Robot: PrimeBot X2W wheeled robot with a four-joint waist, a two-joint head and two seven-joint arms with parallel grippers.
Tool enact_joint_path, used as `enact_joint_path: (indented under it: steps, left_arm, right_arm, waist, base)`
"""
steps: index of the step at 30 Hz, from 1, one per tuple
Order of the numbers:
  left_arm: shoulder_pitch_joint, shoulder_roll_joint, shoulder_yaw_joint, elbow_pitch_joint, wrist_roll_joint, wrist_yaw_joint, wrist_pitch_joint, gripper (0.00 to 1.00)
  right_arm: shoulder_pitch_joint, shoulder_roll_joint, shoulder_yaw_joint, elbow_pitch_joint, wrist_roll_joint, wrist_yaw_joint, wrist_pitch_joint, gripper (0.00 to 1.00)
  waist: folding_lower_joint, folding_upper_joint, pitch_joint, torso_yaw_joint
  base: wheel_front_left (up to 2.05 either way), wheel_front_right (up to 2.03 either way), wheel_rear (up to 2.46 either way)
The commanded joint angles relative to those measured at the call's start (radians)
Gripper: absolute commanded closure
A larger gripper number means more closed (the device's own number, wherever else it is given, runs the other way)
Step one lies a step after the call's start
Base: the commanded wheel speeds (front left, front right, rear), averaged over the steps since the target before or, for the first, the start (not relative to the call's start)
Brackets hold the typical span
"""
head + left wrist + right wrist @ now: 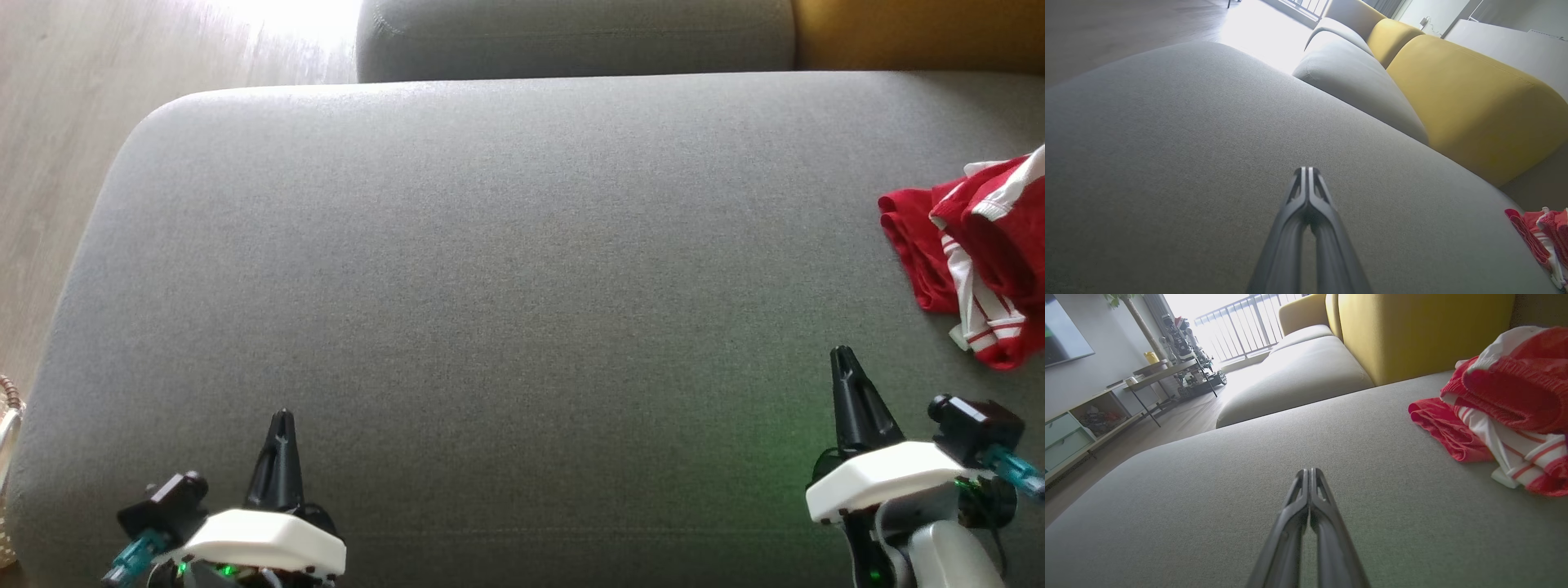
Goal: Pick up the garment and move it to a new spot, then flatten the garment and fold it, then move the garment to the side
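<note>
1. Head view puts the garment (976, 261), a crumpled red heap with white stripes, at the far right of the grey seat cushion (490, 286), partly cut off by the frame edge.
2. It looks light, soft and limp. I judge it will sag and trail when lifted, so pinching the thick red fold on top should hold best.
3. My right gripper (842, 355) is clenched on nothing, near the garment but apart from it.
4. My left gripper (282, 420) is likewise clenched and empty, well apart, over bare cushion.
5. A yellow backrest (1412, 330) rises behind the heap.
</note>
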Motion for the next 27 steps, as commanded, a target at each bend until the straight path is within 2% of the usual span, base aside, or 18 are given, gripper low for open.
enact_joint_path:
  steps: [1,27]
  left_arm:
    - [-0.045,0.013,0.022,-0.025,-0.023,-0.01,0.003,1.0]
    - [-0.083,0.024,0.065,-0.004,-0.309,-0.05,0.07,1.0]
  right_arm:
    - [-0.041,0.001,-0.003,-0.037,0.026,0.0,0.005,1.0]
    - [-0.045,0.002,-0.02,-0.039,0.348,0.0,0.082,1.0]
  waist:
    - [0.0,0.0,0.0,-0.001]
    - [0.0,0.0,-0.007,-0.02]
  base:
    - [0.0,0.0,0.0]
    - [0.0,0.0,0.0]
